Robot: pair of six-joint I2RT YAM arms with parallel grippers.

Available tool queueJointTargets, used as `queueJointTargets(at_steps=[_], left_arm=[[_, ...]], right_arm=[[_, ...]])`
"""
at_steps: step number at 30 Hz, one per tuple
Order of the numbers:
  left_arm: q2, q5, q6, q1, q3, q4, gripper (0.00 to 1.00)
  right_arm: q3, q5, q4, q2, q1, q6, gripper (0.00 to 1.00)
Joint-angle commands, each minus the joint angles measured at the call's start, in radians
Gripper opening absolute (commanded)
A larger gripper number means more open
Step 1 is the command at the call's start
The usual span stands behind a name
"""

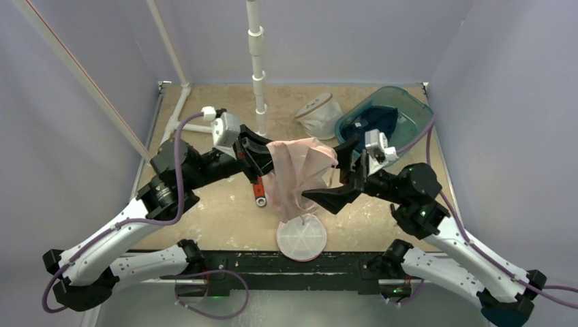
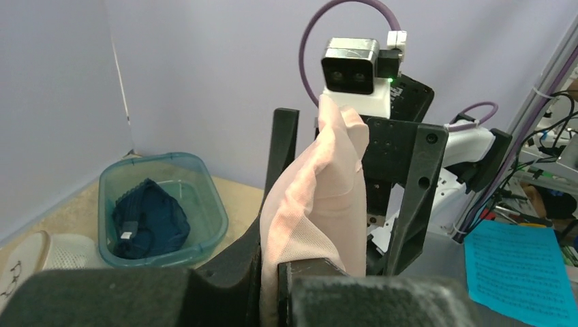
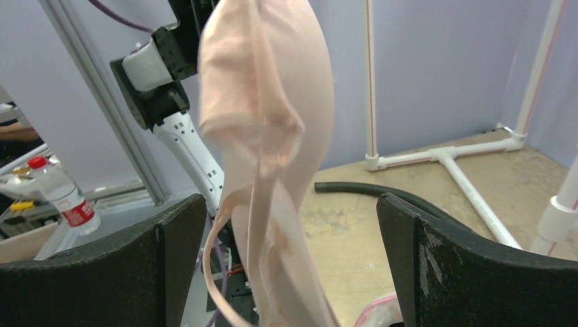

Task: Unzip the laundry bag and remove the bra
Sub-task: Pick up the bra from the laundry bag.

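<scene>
Closest to the left wrist camera, the left gripper [image 2: 276, 289] has its jaws pressed together on one edge of the peach bra [image 2: 320, 204] and holds it up in the air above the tabletop [image 1: 225, 218]. The bra hangs down between the two arms. The right gripper [image 1: 341, 174] faces it with its jaws spread fully wide, one on each side of the hanging cloth, and they grip nothing. Under the bra, the round laundry bag [image 1: 301, 237] lies flat near the front edge; whether the lowest strap touches it I cannot tell. At the far right stands a blue bin [image 1: 409, 109] with a dark garment [image 1: 378, 122] inside.
</scene>
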Motion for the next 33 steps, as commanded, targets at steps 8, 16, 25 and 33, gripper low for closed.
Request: queueJointTargets(at_steps=[8, 16, 25, 33], left_arm=[[0.089, 0.077, -0.028, 0.007, 0.065, 0.14, 0.0], [0.099, 0.065, -0.033, 0.007, 0.055, 0.17, 0.0], [-0.017, -0.227, -0.023, 0.007, -0.068, 0.017, 0.78], [-0.279, -0.715, -0.125, 0.007, -0.275, -0.185, 0.86]], right_arm=[[0.034, -0.147, 0.15, 0.13, -0.001, 0.026, 0.62], [0.032, -0.131, 0.115, 0.128, -0.001, 0.01, 0.16], [0.103, 0.218, -0.106, 0.068, -0.003, -0.04, 0.0], [0.26, 0.637, -0.268, 0.19, -0.024, -0.037, 0.0]])
